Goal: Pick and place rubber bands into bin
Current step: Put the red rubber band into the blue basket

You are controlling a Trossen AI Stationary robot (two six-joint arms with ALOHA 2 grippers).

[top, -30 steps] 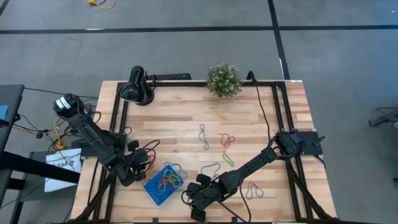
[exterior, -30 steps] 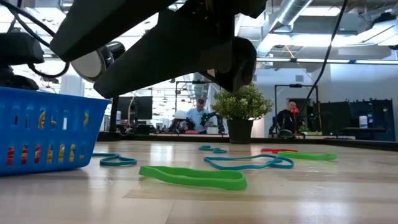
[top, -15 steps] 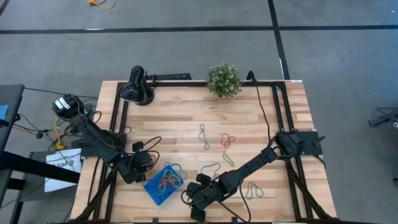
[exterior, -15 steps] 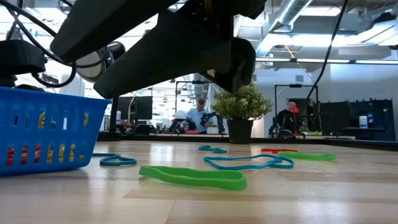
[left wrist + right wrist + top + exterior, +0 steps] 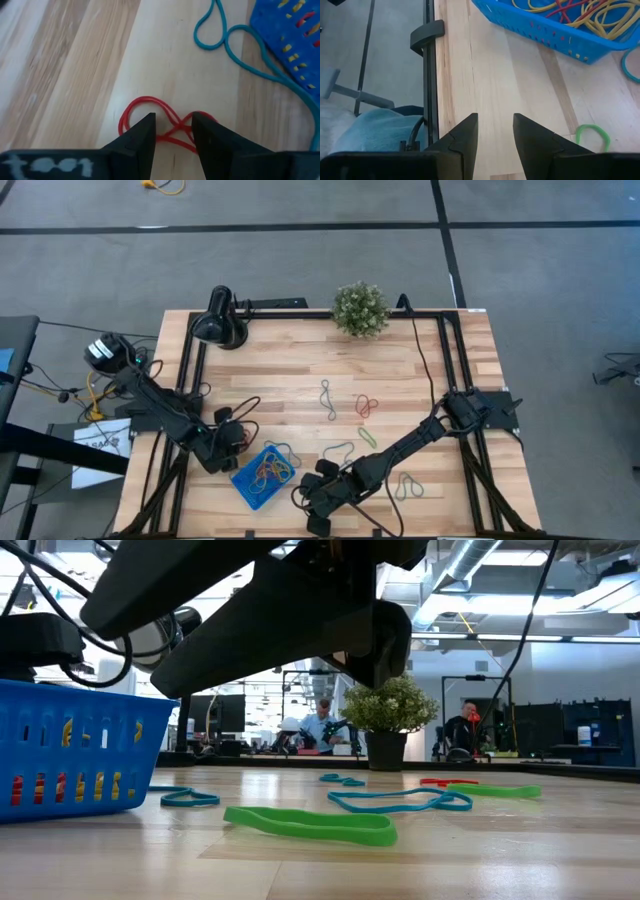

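The blue bin [image 5: 262,473] sits near the table's near edge and holds yellow, orange and red rubber bands [image 5: 580,12]. My left gripper [image 5: 173,131] is open, low over the table just left of the bin. Its fingers stand either side of a twisted red rubber band [image 5: 145,106] lying flat. A blue band [image 5: 220,35] lies beside the bin [image 5: 290,30]. My right gripper [image 5: 495,132] is open, hovering near the near edge, right of the bin [image 5: 555,30]. More bands lie loose: grey [image 5: 326,400], red [image 5: 367,404], green [image 5: 367,436], blue [image 5: 338,451]. My left gripper comes down at the red band's crossing [image 5: 175,134] from above with open fingers on either side of it. I cannot tell whether the fingertips touch it. The band lies flat on the table.
A black lamp [image 5: 218,320] and a small potted plant [image 5: 360,308] stand at the far edge. Black cables [image 5: 240,420] loop near the left arm. A green band [image 5: 310,823] and a blue one [image 5: 400,802] lie mid-table. A clamp [image 5: 427,32] grips the table's edge.
My left gripper has come down a little, staying beside the bin's left side. The right arm and the loose bands have kept still.
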